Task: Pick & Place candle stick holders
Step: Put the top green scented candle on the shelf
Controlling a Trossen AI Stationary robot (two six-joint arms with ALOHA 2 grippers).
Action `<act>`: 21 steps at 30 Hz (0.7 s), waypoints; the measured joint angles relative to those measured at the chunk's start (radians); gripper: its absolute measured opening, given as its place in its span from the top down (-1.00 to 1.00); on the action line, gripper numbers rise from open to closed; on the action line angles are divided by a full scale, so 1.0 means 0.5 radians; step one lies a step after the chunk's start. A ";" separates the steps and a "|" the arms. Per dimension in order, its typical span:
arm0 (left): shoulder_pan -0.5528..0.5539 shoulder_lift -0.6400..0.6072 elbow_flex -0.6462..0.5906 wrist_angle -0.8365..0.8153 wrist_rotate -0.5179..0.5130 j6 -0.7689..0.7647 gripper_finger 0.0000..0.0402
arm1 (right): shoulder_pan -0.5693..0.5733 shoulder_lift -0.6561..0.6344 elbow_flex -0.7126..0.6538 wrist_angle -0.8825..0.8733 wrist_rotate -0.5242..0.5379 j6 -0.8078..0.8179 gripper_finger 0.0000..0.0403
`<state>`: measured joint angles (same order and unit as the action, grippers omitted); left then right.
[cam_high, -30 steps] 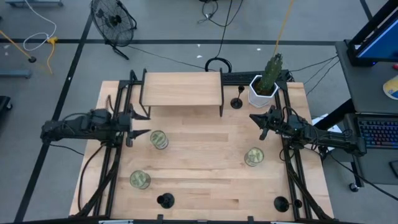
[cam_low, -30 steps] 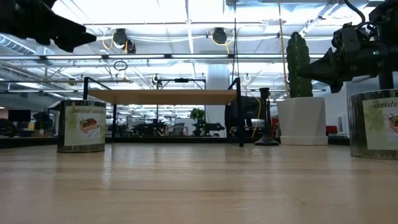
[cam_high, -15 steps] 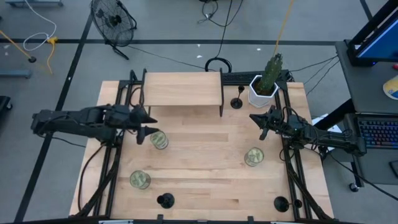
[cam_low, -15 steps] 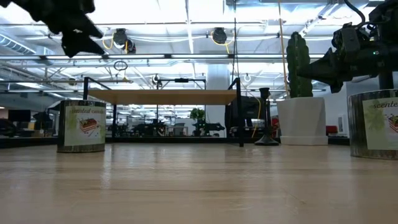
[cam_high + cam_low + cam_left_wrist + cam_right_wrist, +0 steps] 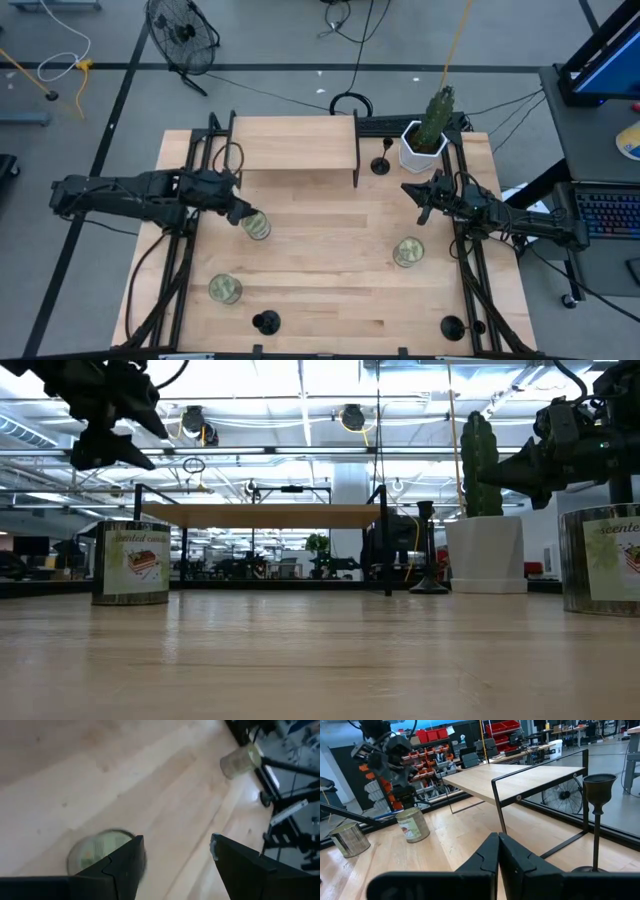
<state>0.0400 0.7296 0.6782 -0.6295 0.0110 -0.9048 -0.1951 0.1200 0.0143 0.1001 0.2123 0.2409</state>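
Three black candlesticks stand on their round bases: one [image 5: 381, 165] beside the shelf's right leg, also in the right wrist view [image 5: 597, 820], one [image 5: 266, 322] at the near edge, and one [image 5: 452, 327] at the near right corner. My left gripper [image 5: 240, 212] [image 5: 177, 855] is open, tipped downward just above and left of a green-labelled candle jar [image 5: 256, 226] [image 5: 100, 852], touching nothing. My right gripper [image 5: 415, 192] [image 5: 497, 851] is shut and empty at the right, pointing toward the shelf, short of the far candlestick.
A wooden shelf on a black frame [image 5: 293, 145] stands at the far middle. A cactus in a white pot [image 5: 428, 135] is at the far right. Two more candle jars [image 5: 225, 289] [image 5: 408, 252] stand on the table. Black arm frames run along both side edges.
My left gripper has gone from the table's left edge toward the right, then tipped its fingers down and come lower, close over the candle jar. The jar and candlesticks have stayed where they were.
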 joint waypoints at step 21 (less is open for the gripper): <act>-0.027 0.558 0.431 -0.934 0.029 -0.032 -0.19 | 0.000 0.000 0.000 0.000 0.001 0.000 0.98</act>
<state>0.0265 1.0084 0.8936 -1.0968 0.0257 -0.9206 -0.1951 0.1200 0.0143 0.1001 0.2130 0.2409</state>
